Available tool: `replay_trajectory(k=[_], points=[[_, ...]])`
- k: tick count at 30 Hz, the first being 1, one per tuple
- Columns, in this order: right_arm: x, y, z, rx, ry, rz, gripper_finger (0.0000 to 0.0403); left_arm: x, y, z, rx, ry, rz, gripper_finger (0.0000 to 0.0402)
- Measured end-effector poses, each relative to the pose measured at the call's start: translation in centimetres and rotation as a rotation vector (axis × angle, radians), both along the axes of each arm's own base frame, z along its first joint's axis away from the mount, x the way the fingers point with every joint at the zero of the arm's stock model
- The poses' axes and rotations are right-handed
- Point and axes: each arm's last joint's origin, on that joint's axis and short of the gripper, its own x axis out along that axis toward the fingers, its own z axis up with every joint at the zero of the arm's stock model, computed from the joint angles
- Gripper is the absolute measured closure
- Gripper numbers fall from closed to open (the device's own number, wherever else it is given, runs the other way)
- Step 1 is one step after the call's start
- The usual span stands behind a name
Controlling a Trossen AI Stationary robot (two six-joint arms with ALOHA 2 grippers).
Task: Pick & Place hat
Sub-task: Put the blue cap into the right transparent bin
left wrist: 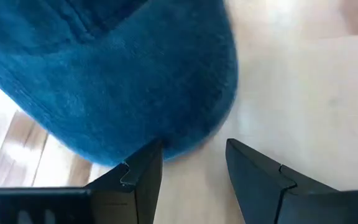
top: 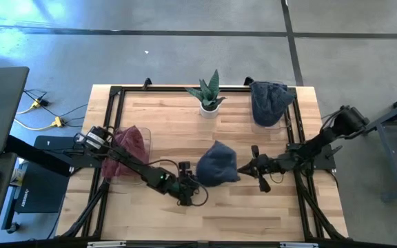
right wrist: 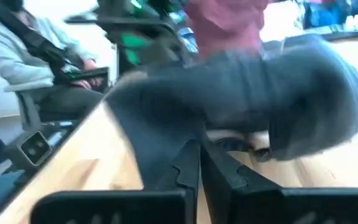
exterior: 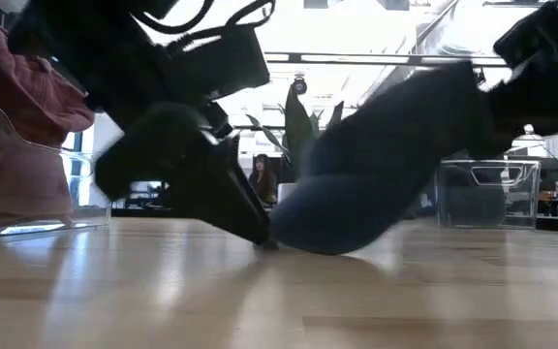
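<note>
A dark blue hat [top: 217, 164] lies in the middle of the wooden table [top: 157, 117]. Its right side is raised toward my right gripper [top: 248, 167] and its lower bulge [exterior: 332, 237] rests on the wood. My right gripper [right wrist: 199, 149] comes level from the table's right and is shut at the hat's right edge. My left gripper [top: 197, 182] stands open at the hat's near left side, one fingertip [left wrist: 146, 158] right against the hat's rim [left wrist: 166, 146], the other over bare wood. My right gripper pinches the hat's right-hand edge [right wrist: 194, 127] between its two shut fingers, coming about level from the table's right. That side of the hat is drawn up toward the fingers [exterior: 511, 92] while the rest sags onto the table. My left gripper: whether its fingertip touches the rim, I cannot tell.
A potted plant [top: 210, 96] stands at the far middle. Another blue hat [top: 269, 102] sits on a clear stand at the far right, and a maroon hat [top: 131, 145] on a clear box at the left. A seated person [right wrist: 36, 56] shows beyond the table.
</note>
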Motion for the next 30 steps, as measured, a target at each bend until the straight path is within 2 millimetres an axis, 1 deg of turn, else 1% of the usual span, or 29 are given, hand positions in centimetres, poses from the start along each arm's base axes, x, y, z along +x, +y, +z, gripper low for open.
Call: replay_trajectory(k=[2, 5, 9, 11, 13, 16, 18, 20, 21, 23, 25, 26, 28, 30], points=[[-0.2, -0.2, -0.5, 0.021, 0.056, -0.028, 0.0398, -0.2, -0.4, 0.2, -0.001, 0.010, -0.039, 0.0231], [-0.5, -0.5, -2.0, 0.018, 0.213, -0.108, 0.0400, -0.6, -0.9, 1.1, -0.026, -0.004, -0.064, 0.0231], [-0.1, -0.9, -2.7, 0.000, 0.318, -0.252, 0.0397, -0.4, -1.1, 2.8, -0.051, -0.014, -0.082, 0.0231], [0.4, -0.9, -2.6, -0.009, 0.338, -0.276, 0.0398, 0.3, -1.1, 3.7, -0.058, -0.059, -0.046, 0.0231], [0.9, -0.8, -2.1, -0.032, 0.317, -0.265, 0.0401, 0.8, -0.8, 4.5, -0.038, -0.079, 0.014, 0.0231], [1.6, -0.5, -1.2, -0.060, 0.262, -0.261, 0.0401, 1.7, 0.4, 5.3, -0.034, -0.094, 0.077, 0.0231], [1.9, -0.4, -0.8, -0.063, 0.231, -0.253, 0.0399, 2.4, 1.8, 4.9, -0.057, -0.069, 0.091, 0.0231], [2.1, -0.2, -0.4, -0.056, 0.198, -0.216, 0.0399, 3.0, 3.0, 3.8, -0.079, -0.021, 0.094, 0.0231], [2.1, 0.1, -0.2, -0.050, 0.178, -0.180, 0.0400, 3.1, 3.5, 3.2, -0.082, 0.012, 0.096, 0.0231], [2.0, 0.9, 0.4, -0.047, 0.128, -0.051, 0.0401, 3.5, 4.1, 2.6, -0.099, 0.036, 0.082, 0.0231], [1.8, 1.9, 1.0, -0.078, 0.071, 0.073, 0.0400, 3.8, 4.0, 2.0, -0.104, 0.056, 0.035, 0.0231], [1.6, 2.3, 1.1, -0.099, 0.050, 0.094, 0.0399, 3.8, 3.9, 1.9, -0.102, 0.067, 0.008, 0.0231], [1.2, 2.8, 1.2, -0.149, 0.033, 0.050, 0.0400, 3.7, 3.4, 1.9, -0.109, 0.075, -0.042, 0.0231], [0.8, 3.1, 0.9, -0.213, 0.052, -0.023, 0.0401, 3.6, 2.9, 1.8, -0.104, 0.079, -0.082, 0.0231]])
